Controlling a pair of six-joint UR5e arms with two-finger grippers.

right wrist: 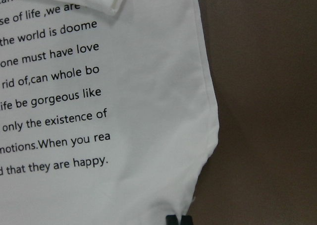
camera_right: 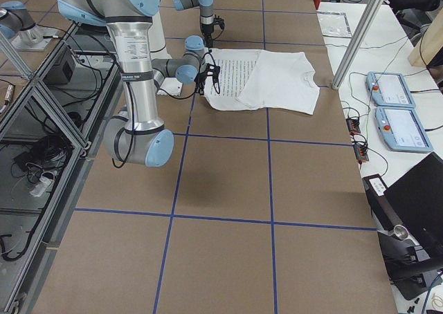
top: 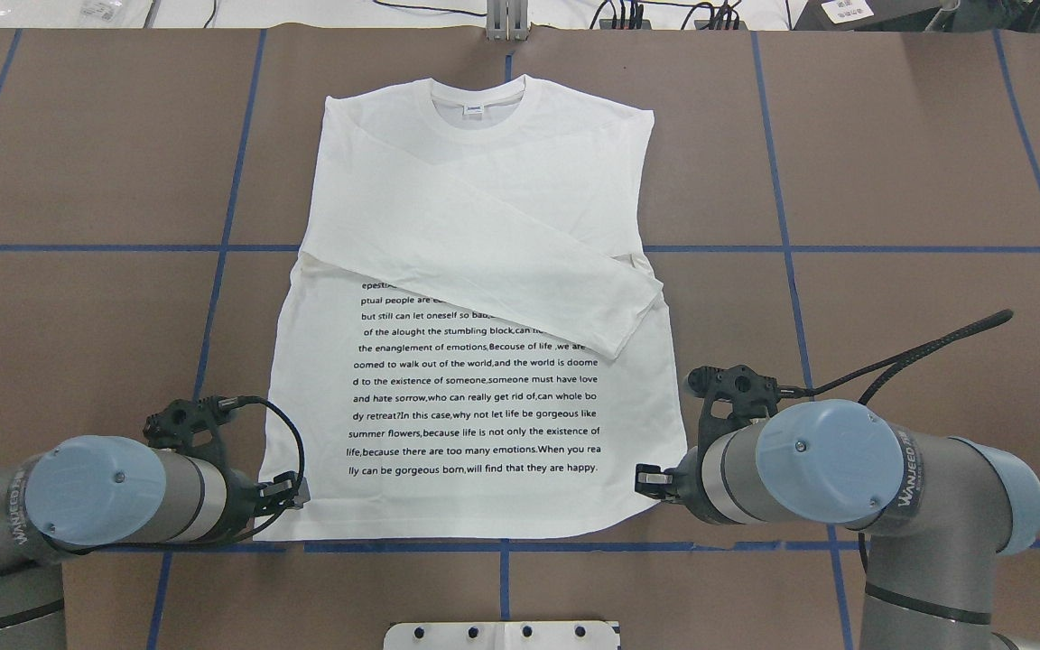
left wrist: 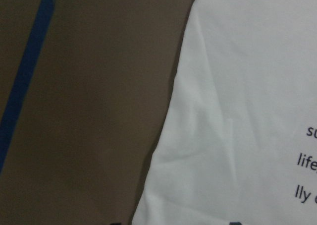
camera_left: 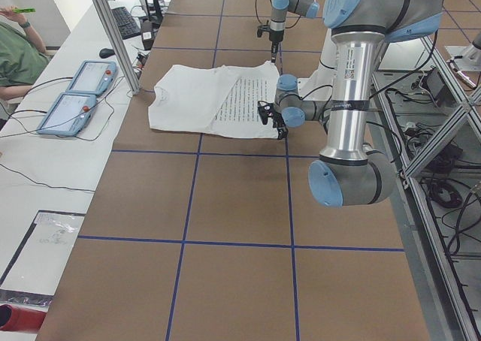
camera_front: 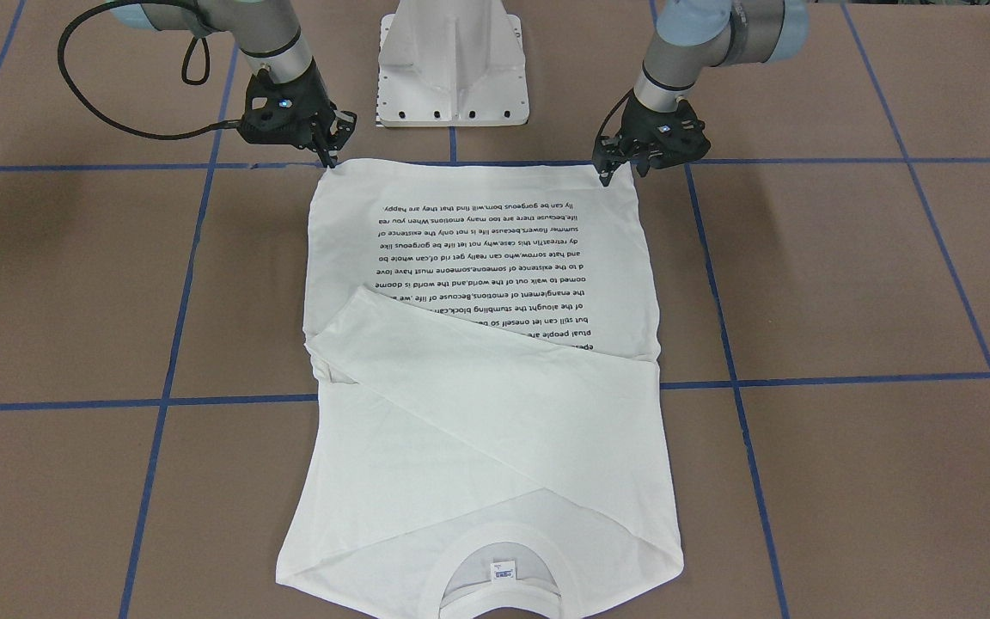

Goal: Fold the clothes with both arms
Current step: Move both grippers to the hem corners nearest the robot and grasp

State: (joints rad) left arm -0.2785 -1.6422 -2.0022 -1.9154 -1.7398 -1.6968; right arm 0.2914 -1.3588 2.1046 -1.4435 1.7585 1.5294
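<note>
- Brown table top (top: 890, 181), marked into large squares by blue tape lines (top: 78, 246), fills the overhead view. A white pedestal base (camera_front: 452, 69) stands at the top centre of the front-facing view.
- One white long-sleeved T-shirt (top: 484, 506) lies flat in the middle of the overhead frame. Its ribbed collar (top: 430, 101) and small neck label (top: 473, 109) are at the top, and its hem is at the bottom near a tape line.
- A block of black printed text (top: 475, 406) covers the lower half of the shirt front.
- Both sleeves are folded in across the chest. The upper one (top: 502, 244) runs diagonally from upper left to centre right, and its cuff covers the ends of the top text lines.
- The left arm (top: 96, 492) comes in at the lower left of the overhead view. The left gripper (camera_front: 624, 174) is at the hem corner on that side.
- In the left wrist view two dark fingertips show well apart at the bottom edge, with the shirt's side edge running between them. Its jaws stand spread and are not clamped.
- The right arm (top: 831, 460) comes in at the lower right of the overhead view. The right gripper (right wrist: 178, 219) is at the opposite hem corner.
- Its two black tips sit together at the bottom of the right wrist view, right where the cloth draws into a point, so the corner appears pinched between them.
- Two control pendants (camera_right: 394, 106) lie on a white bench at the right of the right-side view.
</note>
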